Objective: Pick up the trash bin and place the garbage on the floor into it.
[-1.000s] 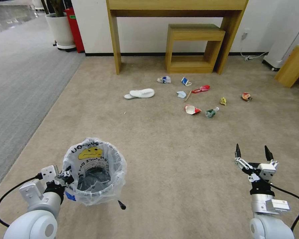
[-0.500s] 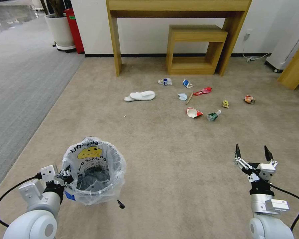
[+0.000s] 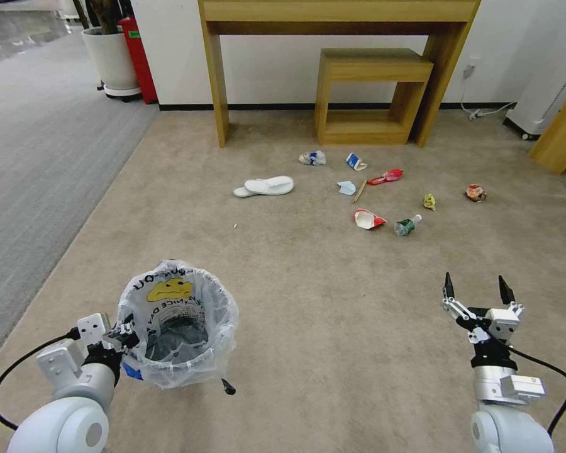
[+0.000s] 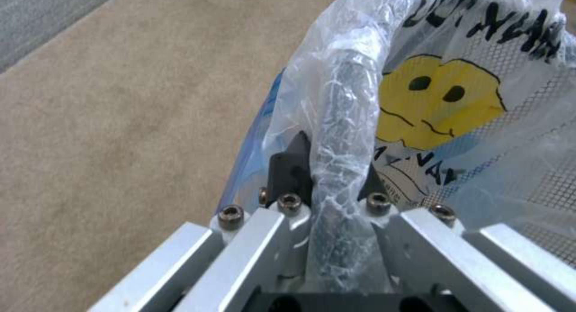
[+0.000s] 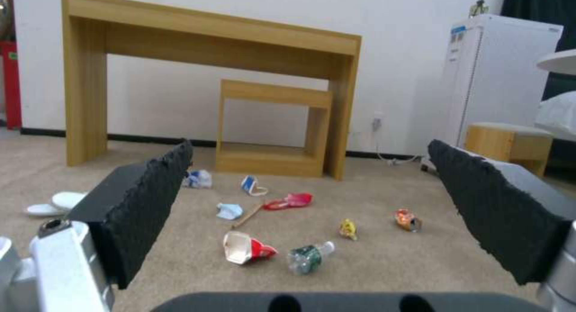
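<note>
Left gripper [image 3: 127, 338], low at the robot's left: its fingers are clamped on the bag-wrapped near rim of the trash bin [image 3: 177, 327], a small round black bin lined with clear plastic printed with a yellow smiley. The left wrist view shows the two dark pads either side of the rim [image 4: 336, 159], so the bin is in hand and its mouth faces up.

Ahead, well apart from both grippers and right of centre, the garbage lies scattered on the beige carpet [image 3: 308, 327]. From the left: white slippers [image 3: 264, 186], long axis crosswise; a crumpled blue-white wrapper [image 3: 312, 157]; a blue mask [image 3: 346, 187] with a wooden stick [image 3: 359, 190] just beside it; a blue-white carton [image 3: 355, 162]; a red-white paper cup [image 3: 367, 219] on its side; a red wrapper [image 3: 385, 177]; a green bottle [image 3: 407, 225] lying down, cap pointing away and right; a yellow wrapper [image 3: 429, 202]; a crushed can [image 3: 475, 192].

Right gripper [image 3: 475, 294], low at the robot's right: fingers spread wide, empty, pointing forward toward the litter. By judgement it is the nearer arm to cup and bottle. Nothing stands between; the wooden console table [image 3: 339, 12] and smaller shelf unit [image 3: 371, 94] lie beyond the litter.
</note>
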Robot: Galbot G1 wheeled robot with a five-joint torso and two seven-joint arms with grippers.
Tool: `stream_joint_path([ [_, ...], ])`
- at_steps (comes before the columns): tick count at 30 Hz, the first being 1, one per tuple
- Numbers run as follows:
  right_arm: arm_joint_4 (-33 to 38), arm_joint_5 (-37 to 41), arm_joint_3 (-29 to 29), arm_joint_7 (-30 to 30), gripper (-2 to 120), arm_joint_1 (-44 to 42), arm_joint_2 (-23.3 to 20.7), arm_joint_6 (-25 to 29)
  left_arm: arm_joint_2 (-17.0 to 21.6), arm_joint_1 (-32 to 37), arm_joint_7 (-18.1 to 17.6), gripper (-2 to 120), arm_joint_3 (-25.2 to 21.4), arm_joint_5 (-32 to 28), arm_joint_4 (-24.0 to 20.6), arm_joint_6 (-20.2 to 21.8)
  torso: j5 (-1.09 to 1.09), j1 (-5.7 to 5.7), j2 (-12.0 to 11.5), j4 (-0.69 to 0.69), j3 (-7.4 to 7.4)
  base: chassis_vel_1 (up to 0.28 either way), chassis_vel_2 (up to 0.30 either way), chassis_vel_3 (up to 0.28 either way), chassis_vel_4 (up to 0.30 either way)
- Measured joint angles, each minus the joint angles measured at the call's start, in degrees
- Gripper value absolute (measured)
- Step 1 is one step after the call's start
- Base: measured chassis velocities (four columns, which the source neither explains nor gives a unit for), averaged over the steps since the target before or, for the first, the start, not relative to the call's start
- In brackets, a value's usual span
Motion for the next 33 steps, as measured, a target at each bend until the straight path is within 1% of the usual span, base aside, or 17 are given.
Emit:
stream_joint_path([
  [33, -0.35, -0.23, -0.97, -0.09, 100, 0.46, 0.00, -0.88, -0.02, -0.45, 0.03, 3, -0.05, 0.03, 0.55, -0.11, 0.00, 0.00, 0.00, 0.00, 0.00, -0.067, 0.071, 0.076, -0.073],
])
